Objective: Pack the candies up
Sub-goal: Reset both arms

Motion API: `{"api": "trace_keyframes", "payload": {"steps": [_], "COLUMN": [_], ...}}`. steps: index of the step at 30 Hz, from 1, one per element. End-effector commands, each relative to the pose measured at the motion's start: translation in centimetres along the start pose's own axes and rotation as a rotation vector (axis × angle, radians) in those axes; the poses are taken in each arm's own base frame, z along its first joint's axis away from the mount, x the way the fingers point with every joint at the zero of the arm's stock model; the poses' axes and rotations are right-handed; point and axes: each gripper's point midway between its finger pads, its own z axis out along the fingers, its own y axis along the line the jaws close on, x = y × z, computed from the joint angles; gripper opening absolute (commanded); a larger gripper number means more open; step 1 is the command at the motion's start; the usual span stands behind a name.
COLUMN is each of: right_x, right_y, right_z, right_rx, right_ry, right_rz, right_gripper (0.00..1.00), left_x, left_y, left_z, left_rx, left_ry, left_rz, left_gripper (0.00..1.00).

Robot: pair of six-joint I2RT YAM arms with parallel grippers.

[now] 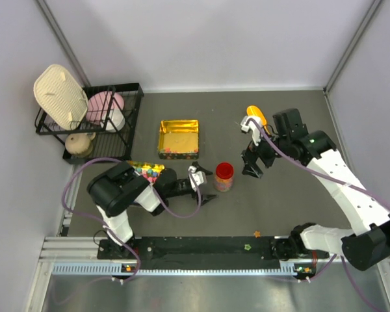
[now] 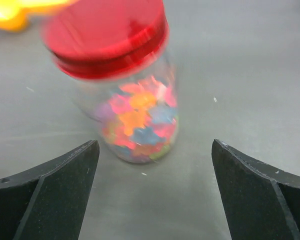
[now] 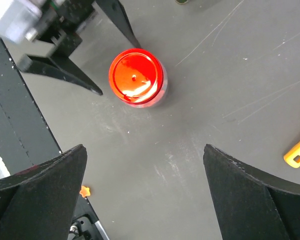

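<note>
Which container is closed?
The red-lidded jar, standing upright with its lid on; the gold box farther back has no lid and sits open.

My left wrist feed blurs the candies [image 2: 140,120] inside the jar [image 2: 90,102]; its red lid [image 2: 107,35] overruns the top edge.

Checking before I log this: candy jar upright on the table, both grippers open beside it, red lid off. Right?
No: the red lid is on the jar, as the right wrist view shows. Otherwise right: upright, left gripper and right gripper open beside it.
</note>
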Motion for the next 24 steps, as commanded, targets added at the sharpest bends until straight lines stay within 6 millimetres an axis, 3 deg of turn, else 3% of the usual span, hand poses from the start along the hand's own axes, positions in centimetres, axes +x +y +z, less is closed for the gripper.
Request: {"api": "trace_keyframes", "payload": {"steps": [1, 8, 10, 11, 13, 14, 15, 16, 17, 19, 20, 24], "right_x": [-1.9, -2.7, -2.9, -3.2, -3.5, -3.8, -4.1, -4.2, -4.7, -5.5, -5.9, -8.2], "right_y": [-0.1, 0.0, 0.1, -0.1, -0.2, -0.5, -0.7, -0.9, -1.1, -1.4, -1.8, -3.7], "right_z": [-2.3, -3.6, -3.8, -4.1, -4.3, -4.7, -4.9, -5.1, -5.8, -6.5, -7.1, -9.7], "right_rx": [0.049, 0.083, 0.088, 0.098, 0.108, 0.134, 0.149, 0.162, 0.190, 0.224, 0.262, 0.422], "right_ry": [-0.072, -0.108, -0.116, -0.123, -0.128, -0.134, -0.141, -0.145, -0.159, -0.191, -0.211, -0.324], "right_rz": [-0.040, -0.053, -0.054, -0.058, -0.052, -0.054, -0.053, -0.049, -0.055, -0.050, -0.049, -0.021], "right_gripper": [0.98, 0.99, 0.99, 0.99, 0.99, 0.99, 0.99, 0.99, 0.99, 0.99, 0.99, 0.99], "left_x": [-6.1, -10.0, -9.6, -11.1, -9.4, -11.5, -11.7, -9.4, -11.6, -11.0, -13.2, -16.8], "left_y": [2.3, 5.1, 5.4, 6.0, 6.1, 7.2, 7.8, 7.3, 8.4, 9.8, 11.0, 13.7], "left_z": [-1.1, -3.7, -4.3, -4.4, -4.8, -4.7, -4.9, -5.5, -5.6, -6.7, -7.1, -9.7], "left_rx": [-0.050, -0.095, -0.071, -0.067, -0.035, -0.045, -0.056, -0.063, -0.089, -0.185, -0.224, -0.371], "left_ry": [-0.167, -0.211, -0.175, -0.185, -0.067, -0.069, -0.036, 0.083, 0.077, 0.182, 0.184, 0.228], "left_rz": [0.146, 0.106, 0.029, 0.021, -0.137, -0.127, -0.110, -0.198, -0.156, -0.188, -0.167, -0.137], "left_gripper": [0.99, 0.99, 0.99, 0.99, 0.99, 0.99, 0.99, 0.99, 0.99, 0.99, 0.99, 0.99]}}
